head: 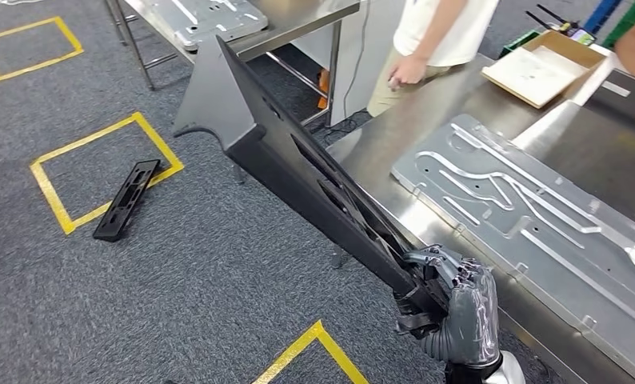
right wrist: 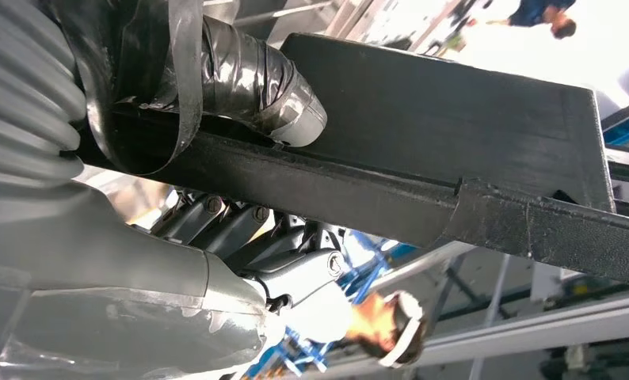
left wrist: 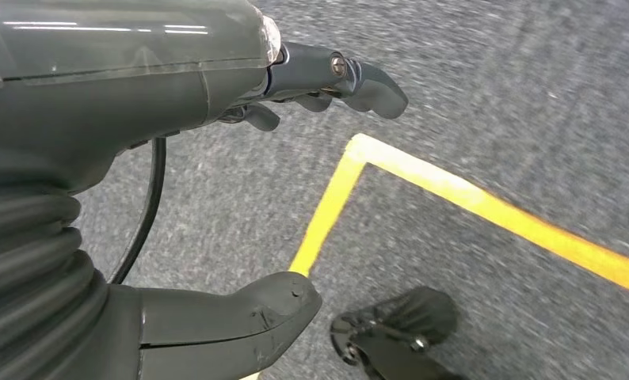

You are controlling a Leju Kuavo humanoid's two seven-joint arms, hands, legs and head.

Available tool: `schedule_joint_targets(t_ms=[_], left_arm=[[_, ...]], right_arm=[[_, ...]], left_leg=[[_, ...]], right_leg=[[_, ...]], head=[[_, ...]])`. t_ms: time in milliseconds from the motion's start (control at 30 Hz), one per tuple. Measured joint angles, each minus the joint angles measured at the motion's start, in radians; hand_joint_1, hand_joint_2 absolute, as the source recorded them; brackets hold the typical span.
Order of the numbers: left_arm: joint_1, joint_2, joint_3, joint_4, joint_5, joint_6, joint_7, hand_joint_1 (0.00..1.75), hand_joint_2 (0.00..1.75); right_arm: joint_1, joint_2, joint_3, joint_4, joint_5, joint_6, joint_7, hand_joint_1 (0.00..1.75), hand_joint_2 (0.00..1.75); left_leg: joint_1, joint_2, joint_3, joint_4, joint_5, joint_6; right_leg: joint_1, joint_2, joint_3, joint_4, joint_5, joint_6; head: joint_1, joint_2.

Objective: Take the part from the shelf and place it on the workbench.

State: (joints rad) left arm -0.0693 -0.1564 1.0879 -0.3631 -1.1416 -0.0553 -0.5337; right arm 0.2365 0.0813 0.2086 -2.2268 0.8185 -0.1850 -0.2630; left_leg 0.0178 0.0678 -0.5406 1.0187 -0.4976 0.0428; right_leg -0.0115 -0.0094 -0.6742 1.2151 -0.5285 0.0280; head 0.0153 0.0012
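While the right hand [head: 450,300] grips the long black part [head: 298,160] by its lower-right end, the long axis runs to the upper left — beside the counter [head: 394,152] at right. Left hand [left wrist: 216,87] hangs open, holding nothing.

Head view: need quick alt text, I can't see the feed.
The right hand grips one end of a long black part, held slanting up over grey carpet beside a steel workbench carrying a grooved metal plate. A person stands behind the bench.
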Motion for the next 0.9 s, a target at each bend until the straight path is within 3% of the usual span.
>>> schedule_joint_targets(t_ms=[67,100,133,200,233,300,333,400,433,467,533,567,633,700,733,800,867,900], left_arm=[[-0.002,-0.008,0.0,-0.008,-0.001,-0.001,0.004,0.0,1.75],[-0.002,-0.011,0.0,-0.011,-0.002,-0.002,0.006,0.0,1.75],[-0.002,-0.013,0.0,-0.014,-0.003,-0.003,0.006,0.0,1.75],[-0.004,-0.015,0.0,-0.018,-0.004,-0.004,0.008,0.0,1.75],[-0.005,-0.015,0.0,-0.02,-0.005,-0.005,0.008,0.0,1.75],[-0.005,-0.015,0.0,-0.023,-0.005,-0.006,0.008,0.0,1.75],[-0.004,-0.015,0.0,-0.024,-0.005,-0.007,0.008,0.0,1.75],[0.001,-0.015,0.0,-0.025,-0.005,-0.007,0.009,0.0,1.75],[0.003,-0.015,0.0,-0.026,-0.005,-0.007,0.01,0.0,1.75],[0.005,-0.015,0.0,-0.026,-0.005,-0.007,0.01,0.0,1.75],[0.005,-0.012,0.001,-0.026,-0.005,-0.008,0.009,0.0,1.75],[0.004,-0.011,0.003,-0.026,-0.004,-0.008,0.008,0.0,1.75],[0.002,-0.009,0.01,-0.026,-0.004,-0.009,0.006,0.0,1.75],[0.0,-0.009,0.015,-0.026,-0.004,-0.009,0.004,0.0,1.75],[-0.002,-0.009,0.016,-0.026,-0.005,-0.01,0.004,0.0,1.75],[-0.004,-0.01,0.016,-0.026,-0.006,-0.01,0.003,0.0,1.75],[-0.003,-0.01,0.018,-0.026,-0.007,-0.01,0.002,0.0,1.75],[-0.001,-0.01,0.018,-0.026,-0.007,-0.01,0.002,0.0,1.75]], right_arm=[[-0.001,0.0,-0.002,-0.001,0.001,0.0,0.0,1.75,1.75],[-0.001,0.0,-0.002,-0.002,0.002,0.0,0.0,1.75,1.75],[-0.001,0.0,-0.003,-0.002,0.002,0.0,0.0,1.75,1.75],[0.0,0.0,-0.006,-0.004,0.002,0.0,0.0,1.75,1.75],[0.001,0.0,-0.008,-0.005,0.002,0.0,0.0,1.75,1.75],[0.0,0.002,-0.01,-0.007,0.003,-0.001,0.0,1.75,1.75],[-0.001,0.003,-0.01,-0.007,0.003,-0.001,0.0,1.75,1.75],[-0.001,0.005,-0.01,-0.007,0.003,0.0,0.0,1.75,1.75],[-0.001,0.005,-0.011,-0.007,0.004,0.0,0.0,1.75,1.75],[-0.001,0.005,-0.011,-0.006,0.005,-0.001,0.0,1.75,1.75],[-0.001,0.006,-0.012,-0.006,0.009,-0.002,0.001,1.75,1.75],[-0.004,0.006,-0.013,-0.006,0.011,-0.002,0.002,1.75,1.75],[-0.017,0.005,-0.014,-0.004,0.013,-0.003,0.007,1.75,1.75],[-0.029,0.005,-0.02,-0.002,0.013,-0.002,0.015,1.75,1.75],[-0.031,0.005,-0.025,-0.002,0.013,-0.002,0.018,1.75,1.75],[-0.033,0.005,-0.036,-0.002,0.013,-0.003,0.021,1.75,1.75],[-0.037,0.005,-0.044,-0.002,0.012,-0.003,0.021,1.75,1.75],[-0.038,0.005,-0.047,-0.001,0.012,-0.003,0.021,1.75,1.75]], left_leg=[[-0.003,0.017,0.007,0.0,-0.005,-0.007],[-0.004,0.026,0.009,0.0,-0.008,-0.012],[-0.006,0.035,0.011,0.0,-0.01,-0.017],[-0.008,0.052,0.017,-0.004,-0.014,-0.027],[-0.007,0.043,0.018,0.0,-0.02,-0.032],[-0.005,-0.01,-0.007,0.062,-0.062,-0.042],[-0.004,-0.039,-0.035,0.123,-0.094,-0.045],[-0.004,-0.059,-0.1,0.252,-0.144,-0.049],[-0.004,-0.061,-0.117,0.281,-0.143,-0.05],[-0.004,-0.062,-0.117,0.272,-0.121,-0.05],[0.0,-0.078,-0.073,0.157,-0.043,-0.049],[0.002,-0.098,-0.047,0.092,-0.016,-0.049],[0.004,-0.128,-0.018,0.024,0.003,-0.043],[0.002,-0.121,-0.016,0.019,0.002,-0.032],[0.002,-0.111,-0.014,0.016,0.005,-0.025],[0.005,-0.09,-0.012,0.007,0.012,-0.011],[0.003,-0.067,-0.011,0.004,0.012,-0.004],[0.001,-0.053,-0.012,0.004,0.011,-0.002]], right_leg=[[0.01,-0.045,0.072,-0.136,0.048,-0.014],[0.016,-0.06,0.091,-0.174,0.056,-0.021],[0.02,-0.066,0.095,-0.187,0.054,-0.026],[0.019,-0.042,0.094,-0.193,0.058,-0.033],[0.015,-0.03,0.096,-0.199,0.062,-0.037],[0.006,-0.008,0.101,-0.21,0.069,-0.048],[0.006,0.002,0.101,-0.211,0.071,-0.05],[0.006,0.029,0.1,-0.209,0.071,-0.053],[0.006,0.043,0.1,-0.208,0.07,-0.053],[0.006,0.058,0.1,-0.205,0.069,-0.052],[0.004,0.085,0.1,-0.195,0.064,-0.047],[0.005,0.097,0.097,-0.187,0.06,-0.043],[0.005,0.119,0.088,-0.177,0.057,-0.032],[0.003,0.139,0.08,-0.178,0.061,-0.02],[0.002,0.137,0.078,-0.176,0.061,-0.014],[0.004,0.09,0.061,-0.138,0.035,-0.004],[0.004,0.03,0.006,-0.025,-0.025,0.004],[0.003,0.019,-0.027,0.04,-0.052,0.007]], head=[[0.0,0.0],[0.0,0.0],[0.0,0.0],[0.0,0.0],[0.0,0.0],[0.0,0.0],[0.0,0.0],[0.0,0.0],[0.0,0.0],[0.0,0.0],[0.0,0.0],[0.0,0.0],[0.0,0.0],[0.0,0.0],[0.0,0.0],[0.0,0.0],[0.0,0.0],[0.0,0.0]])
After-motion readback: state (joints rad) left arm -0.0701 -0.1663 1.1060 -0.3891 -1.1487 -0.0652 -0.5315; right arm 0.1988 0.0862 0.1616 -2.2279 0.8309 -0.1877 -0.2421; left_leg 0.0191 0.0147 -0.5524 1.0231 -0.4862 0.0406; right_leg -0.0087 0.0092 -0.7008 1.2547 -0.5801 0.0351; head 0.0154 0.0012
